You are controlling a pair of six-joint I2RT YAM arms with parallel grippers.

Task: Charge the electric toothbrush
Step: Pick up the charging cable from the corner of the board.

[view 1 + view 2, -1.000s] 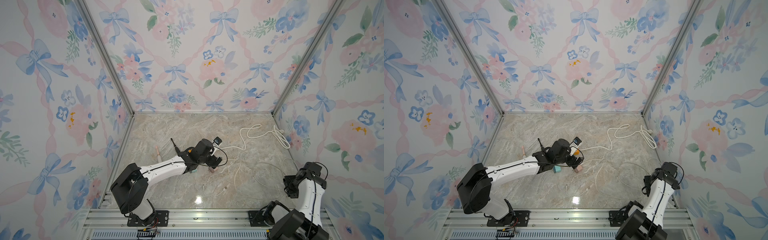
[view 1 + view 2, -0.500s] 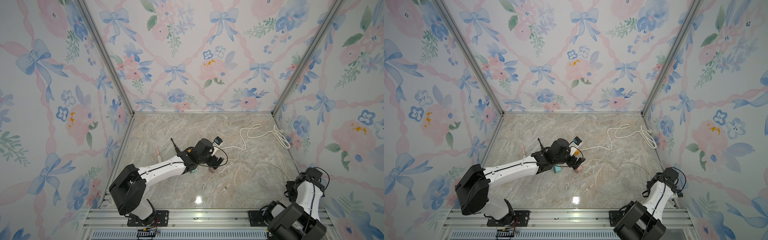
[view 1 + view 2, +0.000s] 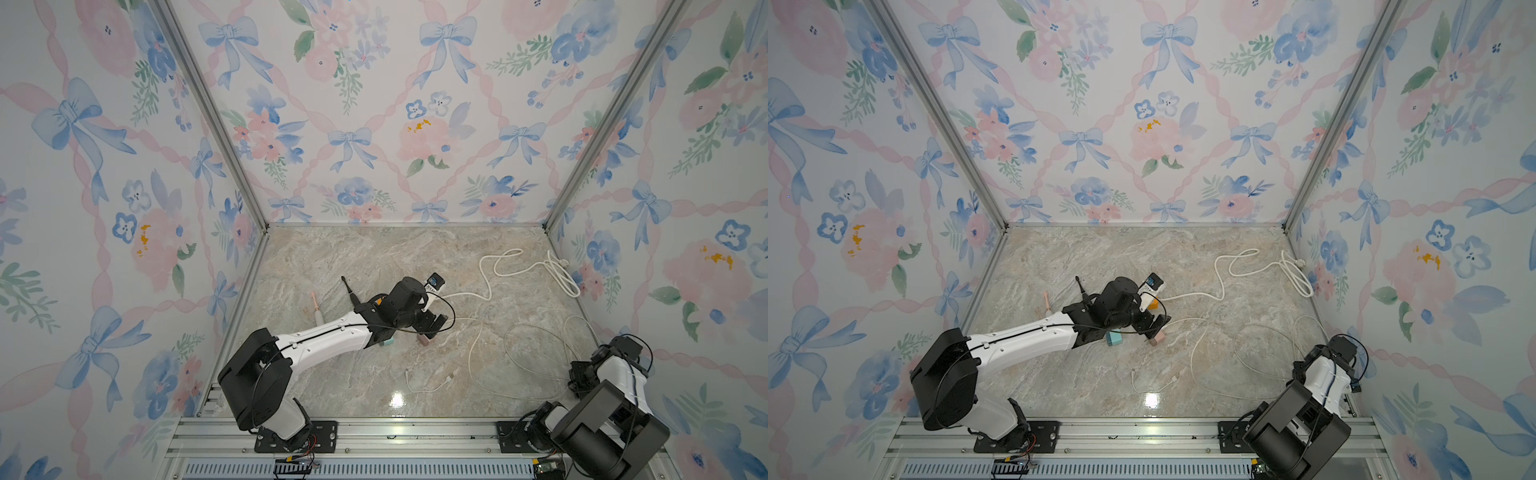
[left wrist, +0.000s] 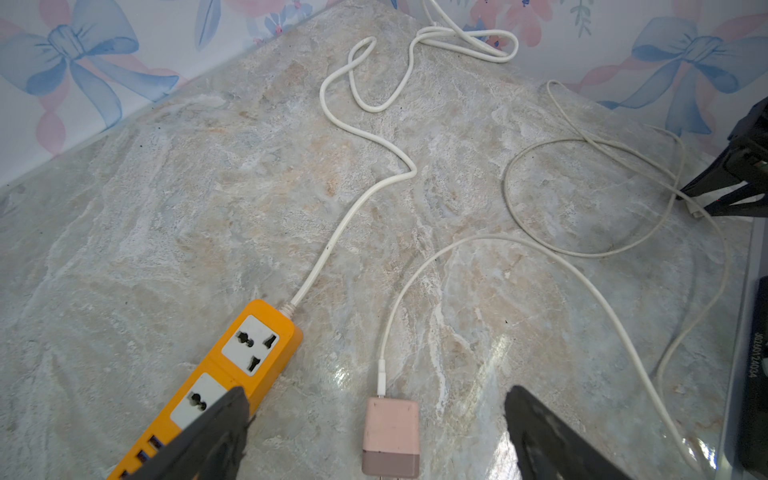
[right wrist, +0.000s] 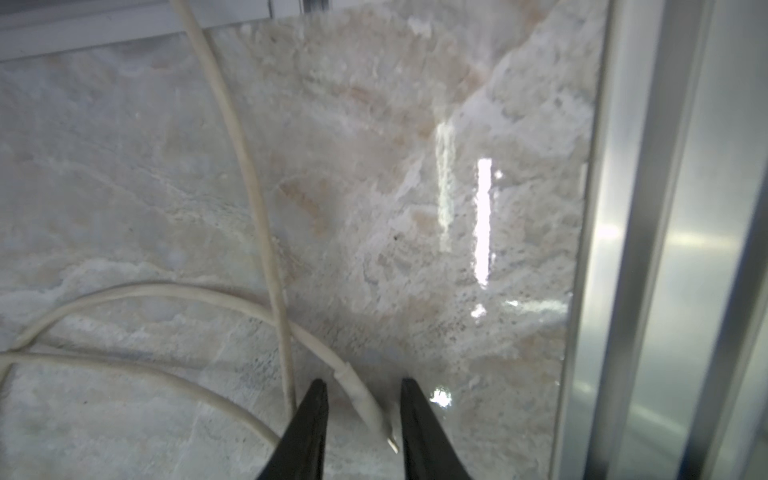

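desk (image 3: 374, 266) beige-grey marble | power strip (image 4: 249, 361) orange, white sockets | adapter (image 4: 390, 432) pink | cables (image 4: 353, 210) white | block (image 3: 1113, 338) teal | walls (image 3: 374, 104) pink-blue floral bows

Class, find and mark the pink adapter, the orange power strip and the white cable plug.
Pink adapter (image 4: 390, 434), left wrist view, top face.
Orange power strip (image 4: 250, 350), left wrist view, end socket panel.
White cable plug (image 5: 365, 405), right wrist view, connector housing.
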